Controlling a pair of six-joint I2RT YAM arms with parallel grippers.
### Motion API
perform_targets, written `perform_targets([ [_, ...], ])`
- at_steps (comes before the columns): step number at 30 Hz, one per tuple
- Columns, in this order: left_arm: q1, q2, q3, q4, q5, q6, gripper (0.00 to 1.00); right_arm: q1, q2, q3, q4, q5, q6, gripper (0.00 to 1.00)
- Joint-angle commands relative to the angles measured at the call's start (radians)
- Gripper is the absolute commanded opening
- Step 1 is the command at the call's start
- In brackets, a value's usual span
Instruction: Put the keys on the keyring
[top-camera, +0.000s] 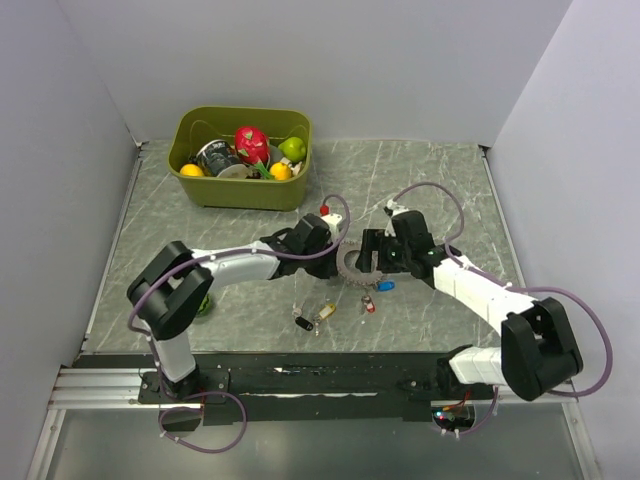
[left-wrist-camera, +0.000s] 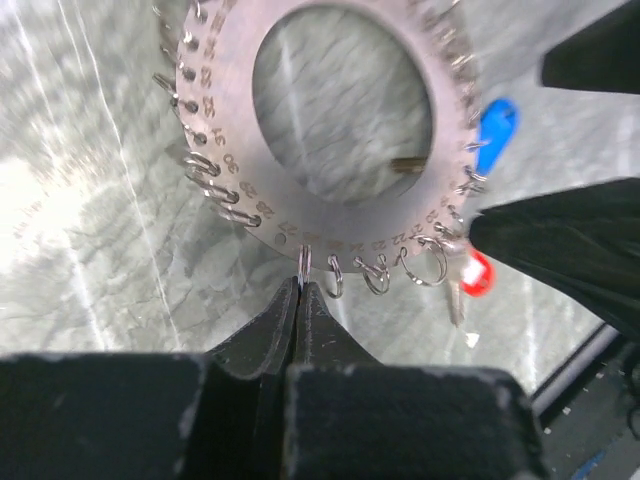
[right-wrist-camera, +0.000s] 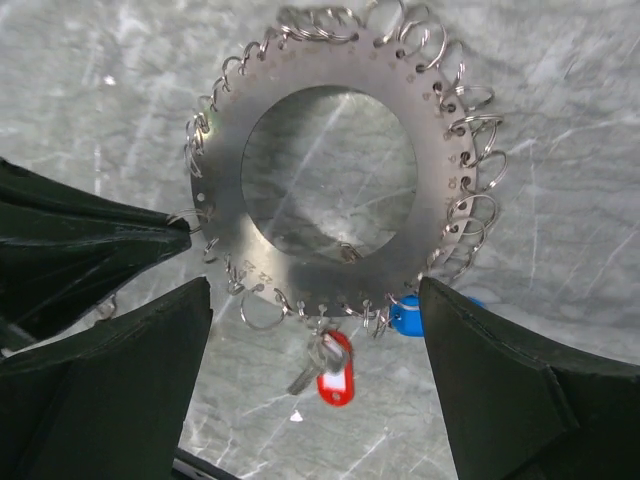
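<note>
The keyring (top-camera: 352, 266) is a flat grey numbered metal disc with a big hole, edged with several small split rings. It sits at the table's middle between both grippers. My left gripper (left-wrist-camera: 302, 286) is shut on one small split ring at the edge of the keyring (left-wrist-camera: 330, 210). My right gripper (right-wrist-camera: 315, 290) stands open above the right side of the keyring (right-wrist-camera: 430, 200). A red tag (right-wrist-camera: 337, 375) with a silver key (right-wrist-camera: 312, 362) and a blue tag (right-wrist-camera: 405, 315) hang at the near edge. A black-headed key (top-camera: 303, 322) and a yellow-headed key (top-camera: 325, 312) lie loose nearer the arm bases.
A green bin (top-camera: 240, 190) holding fruit and a can stands at the back left. A small green thing (top-camera: 205, 303) lies by the left arm's elbow. Grey walls close in the marbled table on three sides.
</note>
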Motion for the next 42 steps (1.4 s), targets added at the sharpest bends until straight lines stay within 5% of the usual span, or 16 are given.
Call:
perform_targets([
  [1,-0.006,-0.108,0.025,0.045,0.006,0.076,0.01,-0.012,-0.083,0.036,0.015,-0.016,-0.029,0.92],
  [6,-0.006,-0.172,0.047,0.034,0.021,0.115,0.01,-0.021,-0.192,0.033,0.039,-0.065,-0.077,1.0],
  [16,-0.006,-0.293,0.105,0.095,0.136,0.239,0.01,-0.064,-0.383,0.09,0.047,-0.183,-0.195,1.0],
  [27,-0.006,-0.44,0.133,0.071,0.325,0.363,0.01,-0.087,-0.543,0.133,0.108,-0.583,-0.354,0.96],
  [30,-0.006,-0.451,0.13,0.069,0.363,0.369,0.01,-0.088,-0.528,0.17,0.107,-0.696,-0.351,0.94],
  [34,-0.005,-0.47,0.111,0.088,0.388,0.357,0.01,-0.09,-0.517,0.208,0.07,-0.718,-0.356,0.74],
  [42,-0.006,-0.482,0.111,0.092,0.472,0.34,0.01,-0.101,-0.505,0.19,0.059,-0.755,-0.364,0.68],
])
